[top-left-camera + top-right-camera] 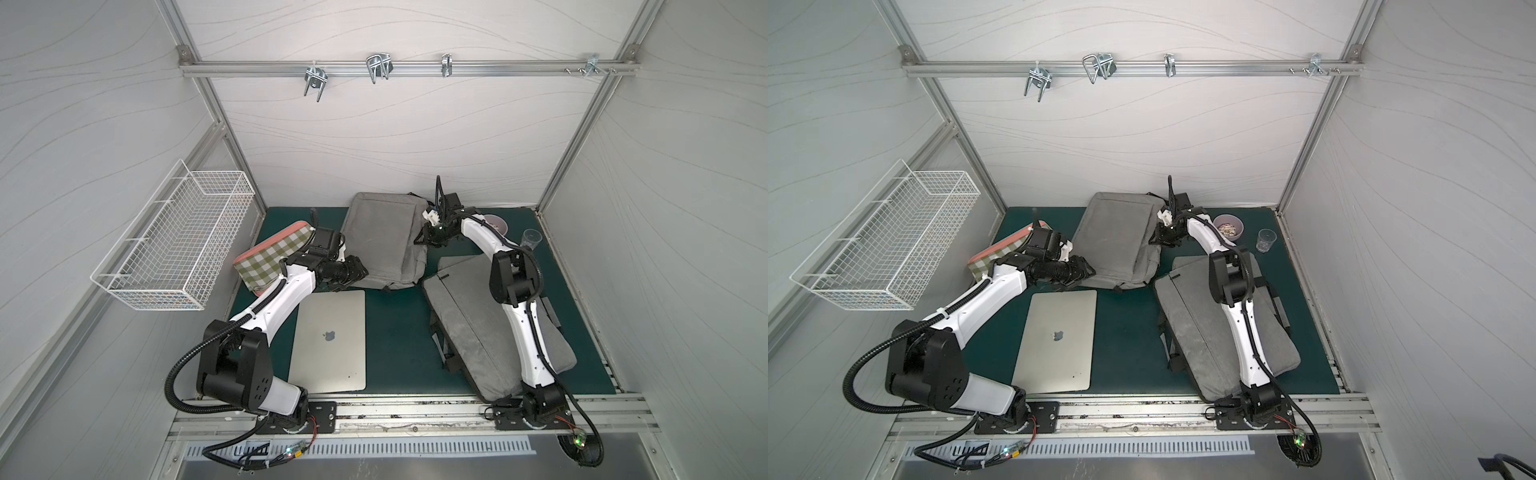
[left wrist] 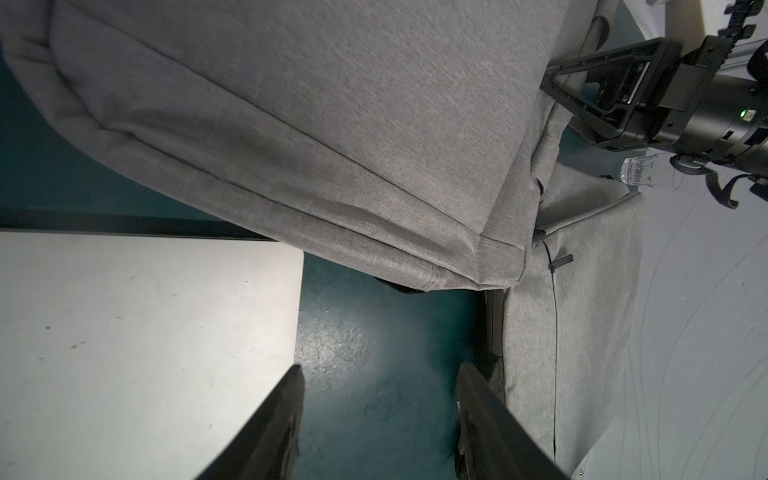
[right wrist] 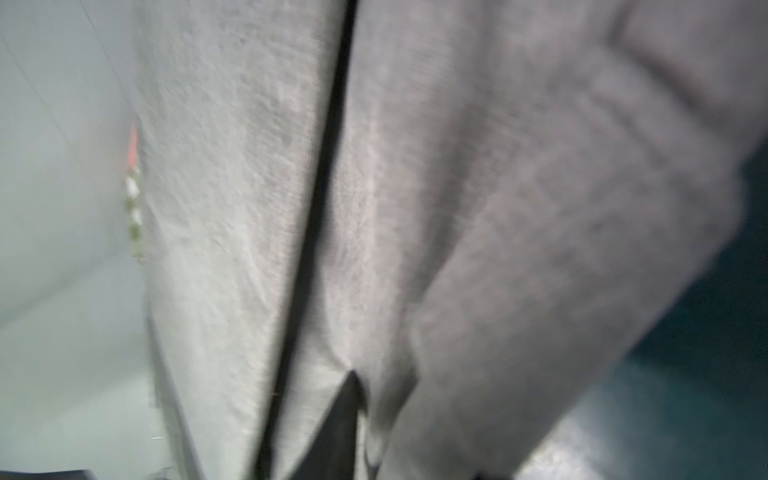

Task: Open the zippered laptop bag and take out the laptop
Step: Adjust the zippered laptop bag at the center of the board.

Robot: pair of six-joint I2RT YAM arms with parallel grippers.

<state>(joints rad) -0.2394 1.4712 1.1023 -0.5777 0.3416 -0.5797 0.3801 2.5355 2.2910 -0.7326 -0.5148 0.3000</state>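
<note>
Silver laptop (image 1: pixel 328 340) lies bare on the bench (image 1: pixel 395 332), near left, in both top views. Laptop bag (image 1: pixel 382 241) sits far centre, with the right tool (image 1: pixel 419 240) at its right edge. Left wrist: left tool (image 2: pixel 380 374) apart, empty. Right wrist: blurred grey fabric, and I cannot tell that tool's state.

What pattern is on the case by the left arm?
Case: green-white checks, pink rim; best in a top view.

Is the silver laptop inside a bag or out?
Out. The closed silver laptop lies flat on the green mat, in front of the grey fabric bag.
</note>
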